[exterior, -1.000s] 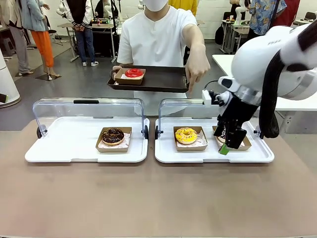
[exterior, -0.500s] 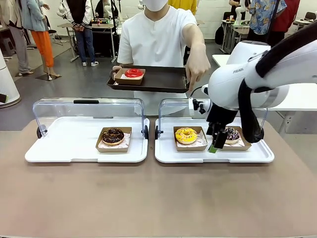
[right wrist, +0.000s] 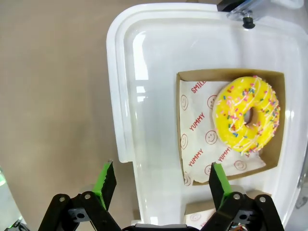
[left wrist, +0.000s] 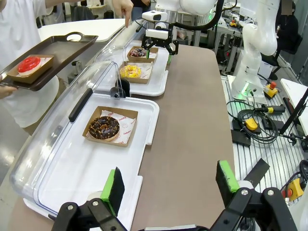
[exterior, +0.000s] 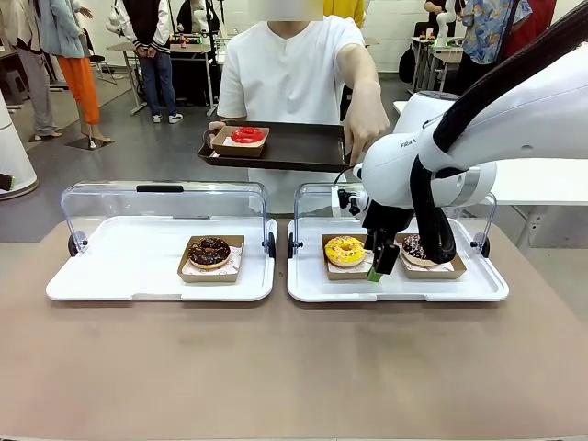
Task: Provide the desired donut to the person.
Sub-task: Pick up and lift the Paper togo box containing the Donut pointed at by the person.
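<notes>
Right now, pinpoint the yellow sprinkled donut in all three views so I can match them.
Front view: yellow donut in the right white tray, left box.
Left wrist view: the donut sits upper left of centre, second box up.
Right wrist view: the donut lies right of centre.
Shared landmark: its brown cardboard box.

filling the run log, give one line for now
right gripper open near yellow donut | left gripper open | person pointing down, holds dark tray

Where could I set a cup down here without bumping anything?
The brown table in front of both trays is bare, as is the left tray beside the chocolate donut. The right tray is crowded: yellow donut, dark donut, and the right arm's fingers above.
</notes>
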Controlling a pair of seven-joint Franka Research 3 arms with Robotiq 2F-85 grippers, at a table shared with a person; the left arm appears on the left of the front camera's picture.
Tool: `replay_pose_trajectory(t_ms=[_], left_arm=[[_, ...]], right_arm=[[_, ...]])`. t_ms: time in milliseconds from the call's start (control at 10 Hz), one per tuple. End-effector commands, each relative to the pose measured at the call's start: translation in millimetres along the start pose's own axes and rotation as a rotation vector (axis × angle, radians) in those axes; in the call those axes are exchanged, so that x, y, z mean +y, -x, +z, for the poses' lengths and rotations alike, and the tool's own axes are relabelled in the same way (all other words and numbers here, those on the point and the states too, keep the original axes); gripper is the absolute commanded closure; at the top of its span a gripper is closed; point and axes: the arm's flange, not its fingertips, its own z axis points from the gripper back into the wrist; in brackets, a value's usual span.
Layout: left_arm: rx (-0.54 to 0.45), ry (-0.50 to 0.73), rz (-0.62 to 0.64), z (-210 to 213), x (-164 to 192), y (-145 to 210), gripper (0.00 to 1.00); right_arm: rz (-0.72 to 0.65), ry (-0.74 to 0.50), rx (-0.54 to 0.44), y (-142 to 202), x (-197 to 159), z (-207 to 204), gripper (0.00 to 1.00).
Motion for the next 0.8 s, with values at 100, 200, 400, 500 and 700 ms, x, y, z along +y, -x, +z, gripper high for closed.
replay_pose_trajectory(t_ms=[100, 200, 400, 500, 700], left_arm=[[-0.017, -0.006, -0.008, 0.2, -2.4, -0.6, 0.00], [-0.017, -0.006, -0.008, 0.2, -2.4, -0.6, 0.00], [-0.017, -0.006, -0.008, 0.2, -2.4, -0.6, 0.00], [-0.017, -0.006, -0.008, 0.2, -2.4, -0.6, 0.00], [-0.017, -0.006, -0.008, 0.2, -2.4, -0.6, 0.00]], right_arm=[[-0.002, -0.003, -0.003, -0.4, 1.6, 1.4, 0.00], [-0.002, -0.003, -0.003, -0.4, 1.6, 1.4, 0.00], [-0.002, -0.003, -0.003, -0.4, 1.6, 1.4, 0.00], [-0.002, -0.003, -0.003, -0.4, 1.6, 1.4, 0.00], [0.016, -0.008, 0.009, 3.2, -4.5, -5.0, 0.00]])
